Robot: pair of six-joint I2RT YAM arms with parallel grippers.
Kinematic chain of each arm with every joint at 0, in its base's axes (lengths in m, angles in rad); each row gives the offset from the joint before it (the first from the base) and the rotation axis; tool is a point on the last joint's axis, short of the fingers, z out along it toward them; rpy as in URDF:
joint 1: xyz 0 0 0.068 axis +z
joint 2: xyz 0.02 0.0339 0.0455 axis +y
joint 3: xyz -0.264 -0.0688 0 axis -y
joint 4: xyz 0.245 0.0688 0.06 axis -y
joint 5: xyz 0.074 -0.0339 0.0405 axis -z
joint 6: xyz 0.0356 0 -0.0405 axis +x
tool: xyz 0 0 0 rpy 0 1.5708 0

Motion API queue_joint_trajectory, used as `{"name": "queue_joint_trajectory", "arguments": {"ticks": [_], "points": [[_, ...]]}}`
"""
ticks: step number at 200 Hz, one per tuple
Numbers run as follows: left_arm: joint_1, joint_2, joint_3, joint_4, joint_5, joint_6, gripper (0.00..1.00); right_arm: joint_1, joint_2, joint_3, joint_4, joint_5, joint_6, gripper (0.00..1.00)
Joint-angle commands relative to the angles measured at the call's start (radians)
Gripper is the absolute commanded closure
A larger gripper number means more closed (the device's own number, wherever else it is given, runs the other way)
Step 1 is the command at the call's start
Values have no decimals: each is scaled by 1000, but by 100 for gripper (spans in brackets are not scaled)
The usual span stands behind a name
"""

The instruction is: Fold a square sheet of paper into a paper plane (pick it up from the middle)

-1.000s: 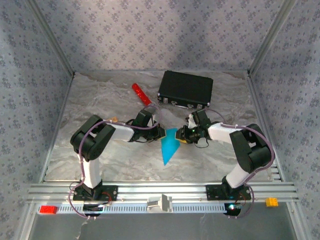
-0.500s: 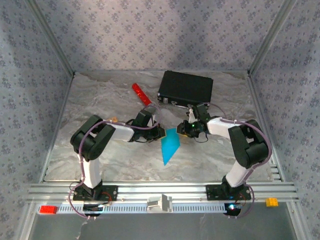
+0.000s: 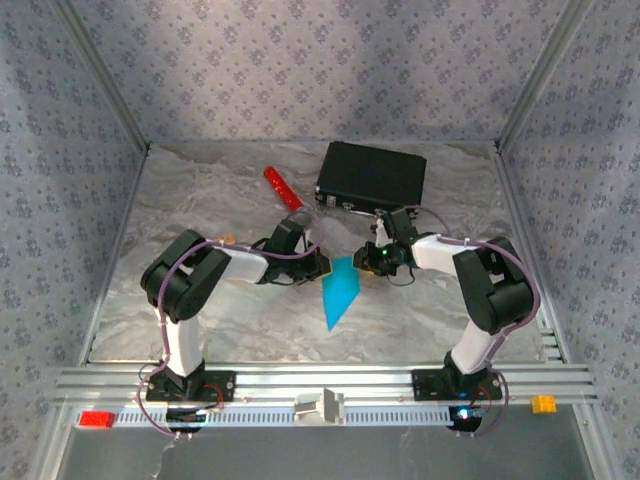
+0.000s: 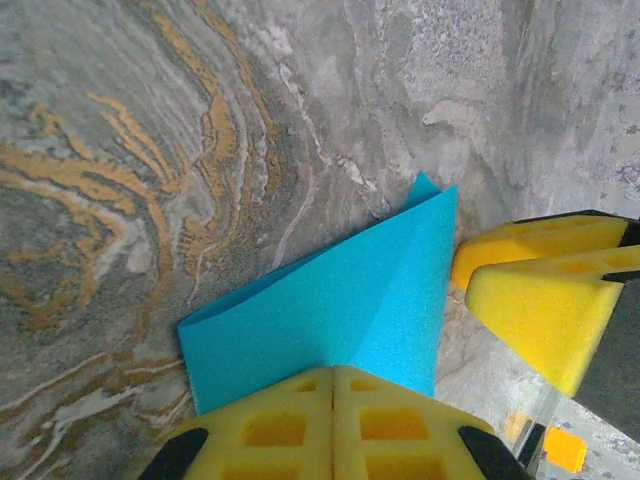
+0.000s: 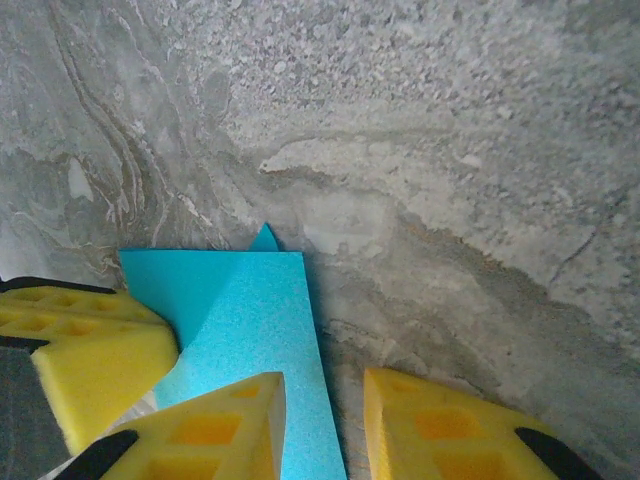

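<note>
What has changed while I watch: the right gripper (image 3: 370, 260) has drawn slightly closer to the hard black rectangular case (image 3: 371, 178). The left gripper (image 3: 322, 266) stays put, and the paper has not shifted.
What that means: I judge one press on the right side is finished and that arm is resetting. The fold is only partway, with no dart and centre ridge yet.
Task piece: the thin, bright cyan-blue sheet of paper (image 3: 340, 290) lies on the arm-base side of the case, between the two grippers. It is folded to a long wedge whose point aims away from the case.
Left pincer: pressed together, tips on the sheet's edge. I cannot tell whether it pinches the sheet or merely pins it.
Right pincer: spread, with paper and some bare table in the gap and one finger over the sheet's edge, pinching nothing.
Materials: matte paper with crisp creases, one diagonal ridge and a small corner peeking past the far edge. The finger pads are yellow and moulded with pockets.
Surface: grey marbled tabletop (image 3: 200, 300) with ochre veins.
Clutter: a glossy red cylinder (image 3: 283, 189) sits near the case's left end.
</note>
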Motion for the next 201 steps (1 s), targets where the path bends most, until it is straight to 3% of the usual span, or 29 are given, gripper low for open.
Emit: {"name": "queue_joint_trajectory", "arguments": {"ticks": [1,84,201], "points": [[4,47,-15,-46,-20,18,93,49,3,-26,-29,-6,-2,72],[2,48,-14,-50,-20,17,93,89,-69,-82,-40,77,37,72],[4,52,-7,-58,-17,19,93,44,-114,-154,118,-98,153,71]]}}
